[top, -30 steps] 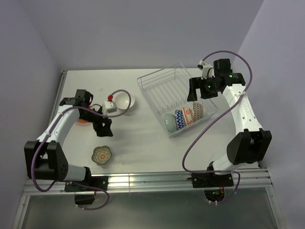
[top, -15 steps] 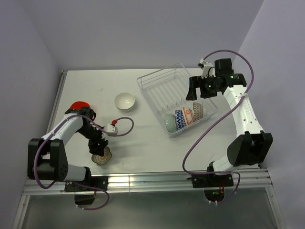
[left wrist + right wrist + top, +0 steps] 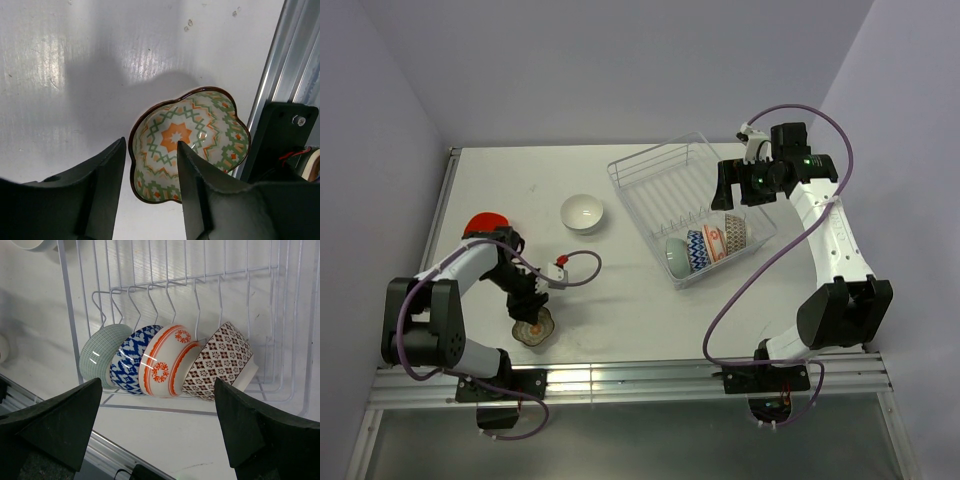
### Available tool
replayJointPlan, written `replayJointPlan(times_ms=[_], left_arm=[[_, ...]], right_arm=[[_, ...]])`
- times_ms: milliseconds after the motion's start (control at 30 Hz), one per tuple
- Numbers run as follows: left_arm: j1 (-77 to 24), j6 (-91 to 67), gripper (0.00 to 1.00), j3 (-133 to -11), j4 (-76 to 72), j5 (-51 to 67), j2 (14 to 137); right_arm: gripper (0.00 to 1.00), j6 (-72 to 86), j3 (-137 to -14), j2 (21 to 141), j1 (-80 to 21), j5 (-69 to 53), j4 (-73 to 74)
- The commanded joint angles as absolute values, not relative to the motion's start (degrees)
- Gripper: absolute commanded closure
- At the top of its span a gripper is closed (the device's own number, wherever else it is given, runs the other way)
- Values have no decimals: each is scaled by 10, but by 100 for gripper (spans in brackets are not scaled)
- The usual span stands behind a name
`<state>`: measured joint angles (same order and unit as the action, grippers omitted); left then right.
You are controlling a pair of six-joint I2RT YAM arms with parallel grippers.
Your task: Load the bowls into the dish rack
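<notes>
The left gripper (image 3: 151,150) is straddling, half open, the rim of the flower-shaped bowl (image 3: 200,135) at the front edge of the table (image 3: 60,60), while the right gripper (image 3: 157,385) is hovering open and empty over the dish rack (image 3: 150,408).

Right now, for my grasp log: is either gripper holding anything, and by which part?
Nothing is held. The left gripper is open, straddling the rim of the scalloped bowl; the right gripper hangs open over the dish rack.

White table (image 3: 620,290) (scuffed, shadowed), ribbed metal rail (image 3: 650,376) along its near edge — pale lilac walls (image 3: 620,70) behind
</notes>
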<state>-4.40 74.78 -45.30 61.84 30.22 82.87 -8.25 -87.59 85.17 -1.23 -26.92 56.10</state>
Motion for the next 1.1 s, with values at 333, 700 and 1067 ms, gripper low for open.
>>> replayJointPlan(times_ms=[333, 700, 1067], left_arm=[[-45, 710, 100, -471, 556, 344, 838], [-106, 305, 100, -632, 364, 546, 853], [-196, -281, 100, -798, -191, 473, 956]], right_arm=[[0, -64, -869, 821, -4, -312, 536], [6, -16, -888, 794, 42, -430, 501], [3, 48, -911, 773, 37, -528, 488]])
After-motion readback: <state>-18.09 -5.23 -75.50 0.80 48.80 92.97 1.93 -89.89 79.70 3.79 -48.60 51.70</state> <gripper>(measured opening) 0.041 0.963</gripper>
